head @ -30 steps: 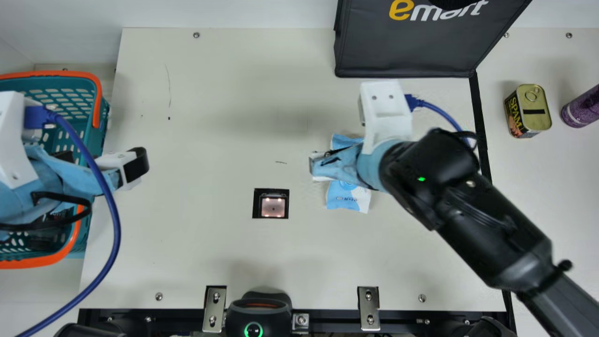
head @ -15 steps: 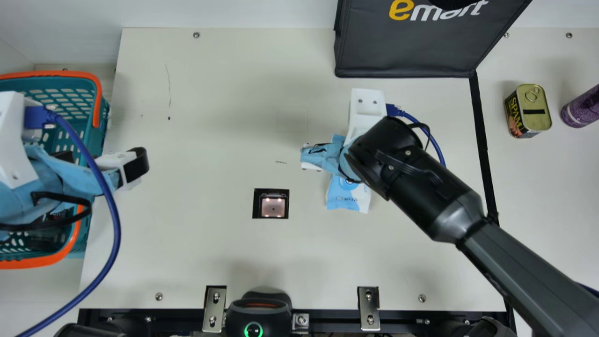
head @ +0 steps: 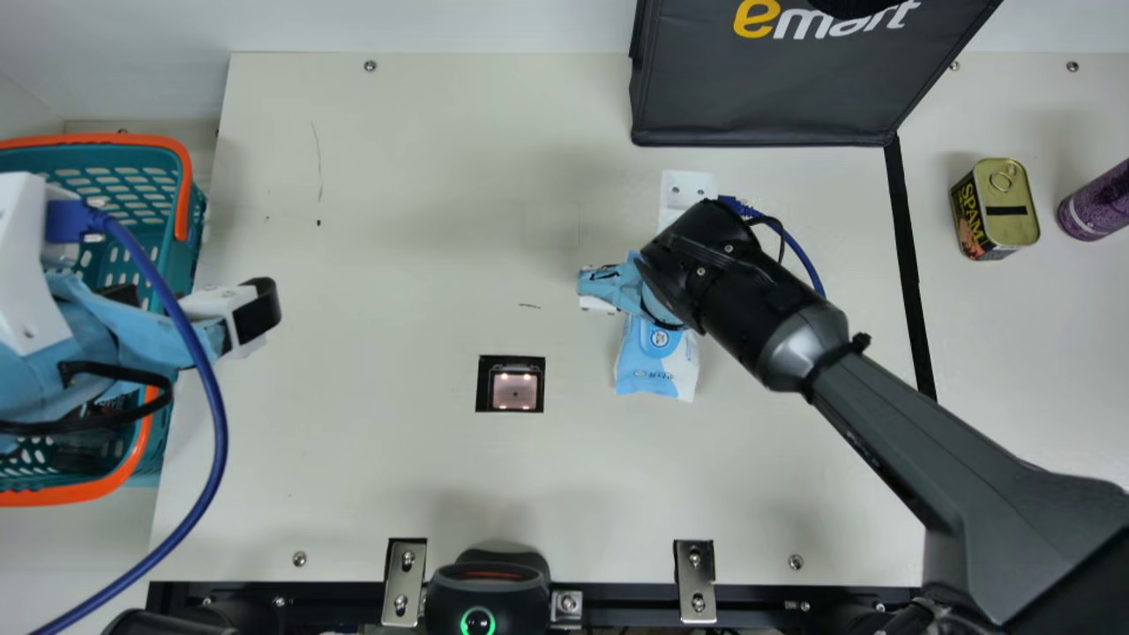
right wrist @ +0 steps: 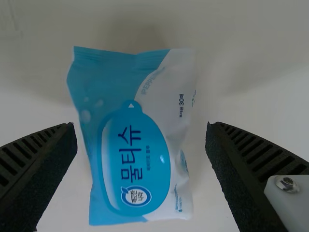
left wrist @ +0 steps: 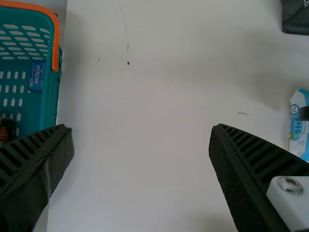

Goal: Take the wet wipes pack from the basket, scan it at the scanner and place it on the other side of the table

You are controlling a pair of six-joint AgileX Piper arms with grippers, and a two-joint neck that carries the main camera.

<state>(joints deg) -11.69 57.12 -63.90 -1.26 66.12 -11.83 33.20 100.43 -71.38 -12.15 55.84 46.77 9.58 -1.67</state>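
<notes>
Judging by how things lie, the first part of the task is done: the wet wipes pack [head: 657, 362] is laid flat on the table [head: 397, 220], clear of the basket [head: 181, 265] and to the right of the scanner [head: 515, 391] in the main view. Whether it has been scanned cannot be told. The placing seems unfinished, since the far side, where a can [head: 1005, 212] and a bottle [head: 1098, 207] are set, is marked off by a black strip [head: 908, 238] that the pack does not reach. The right pincer [right wrist: 141, 126] is spread wide above the pack, its fingers held apart on either side with no grip made, and its arm is slanted in from the main view's lower right. The left pincer [left wrist: 141, 128] is also held wide and empty, near the basket's edge.
</notes>
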